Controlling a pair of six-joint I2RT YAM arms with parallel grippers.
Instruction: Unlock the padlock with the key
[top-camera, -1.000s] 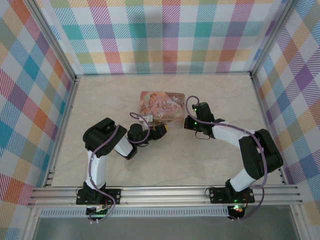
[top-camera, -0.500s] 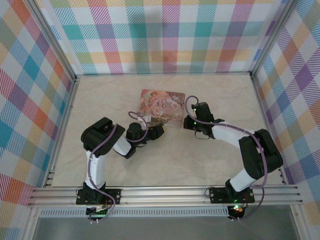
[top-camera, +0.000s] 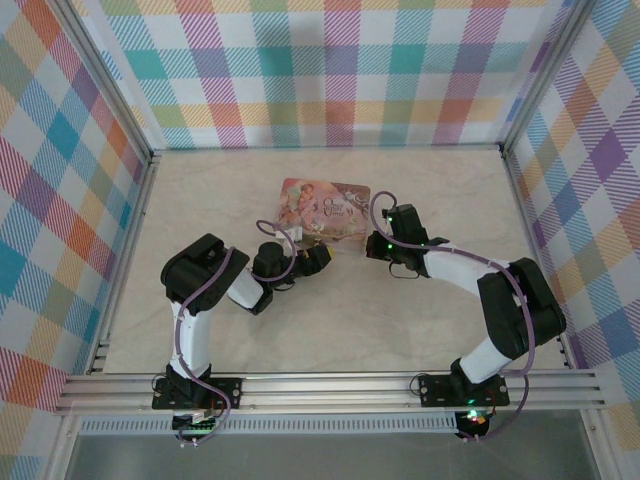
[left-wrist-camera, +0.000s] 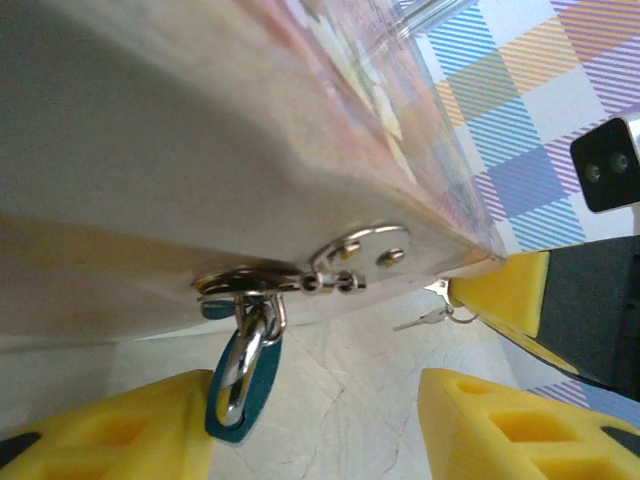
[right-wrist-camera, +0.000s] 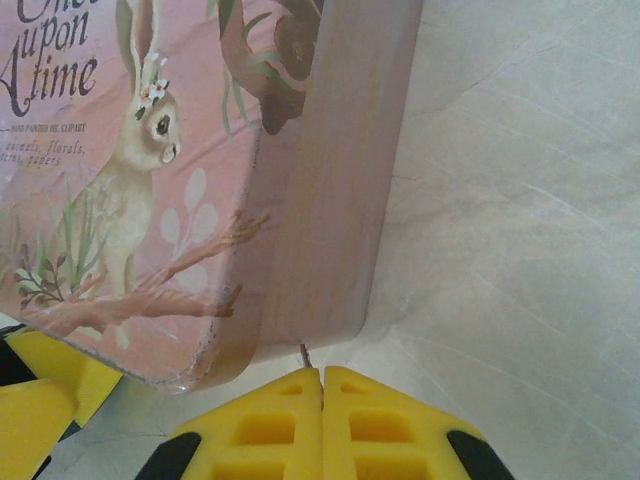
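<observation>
Left gripper (left-wrist-camera: 320, 425) jaws wide, yellow ribbed fingers (left-wrist-camera: 110, 430) cropped at frame bottom. Padlock (left-wrist-camera: 243, 385), teal body half hidden behind silvery shackle, hangs from metal hasp (left-wrist-camera: 350, 262) on pink tin (right-wrist-camera: 130, 180), beside one finger. Right gripper (right-wrist-camera: 322, 388) pads pinched together on key (right-wrist-camera: 303, 355), only thin silvery sliver showing. Marbled tabletop (right-wrist-camera: 500, 200).

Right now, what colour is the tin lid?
Pink tin lid, clearest in the right wrist view.
</observation>
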